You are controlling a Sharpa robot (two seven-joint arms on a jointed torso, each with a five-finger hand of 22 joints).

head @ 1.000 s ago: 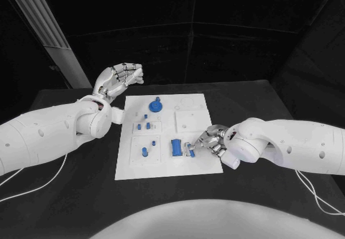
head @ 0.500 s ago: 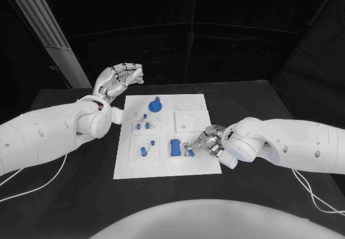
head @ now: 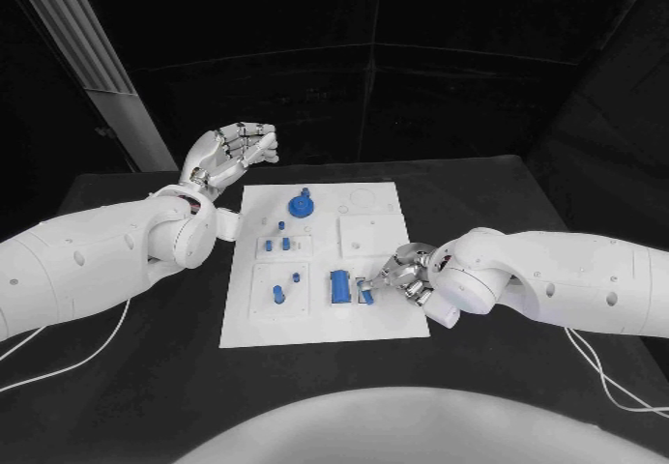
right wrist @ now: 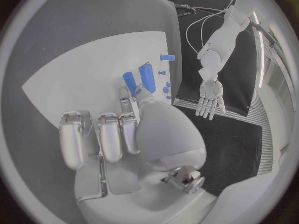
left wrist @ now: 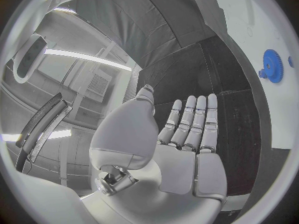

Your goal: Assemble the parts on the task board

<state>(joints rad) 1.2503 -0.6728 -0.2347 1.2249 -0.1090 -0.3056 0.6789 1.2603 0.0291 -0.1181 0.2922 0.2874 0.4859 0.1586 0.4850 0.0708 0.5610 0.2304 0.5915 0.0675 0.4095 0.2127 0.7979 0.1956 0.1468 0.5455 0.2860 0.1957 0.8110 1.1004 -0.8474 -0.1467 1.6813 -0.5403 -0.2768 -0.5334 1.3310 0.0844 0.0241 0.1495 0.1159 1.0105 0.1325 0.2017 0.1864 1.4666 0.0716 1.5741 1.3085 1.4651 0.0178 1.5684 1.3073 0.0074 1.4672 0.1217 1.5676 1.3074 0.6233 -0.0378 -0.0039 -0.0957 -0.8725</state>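
I have the table [head: 154,387] in front of me with the board [head: 324,327] at its middle, and my worry is all at the board's right-hand side. My right hand [head: 401,278] sits low over the board there, its fingers curled in toward a small peg [head: 368,293] that lies just beside the taller block [head: 340,286]. From the right wrist view the fingertips [right wrist: 126,98] reach down at the peg [right wrist: 130,78] and appear to touch or pinch it, but I cannot tell whether the grip is really closed on it. If the hold is only a light pinch, the peg could roll or tip out as I lift, and it would likely knock the block, which stands so near. Pushing down off-centre could also skid the board on the table.

My left hand [head: 230,153] is raised well behind the board's far left corner, fingers straight and slightly apart, holding nothing. It cannot steady the board from there.

The gear [head: 302,205] at the far end and the small pegs [head: 280,241] left of centre are clear of both hands.
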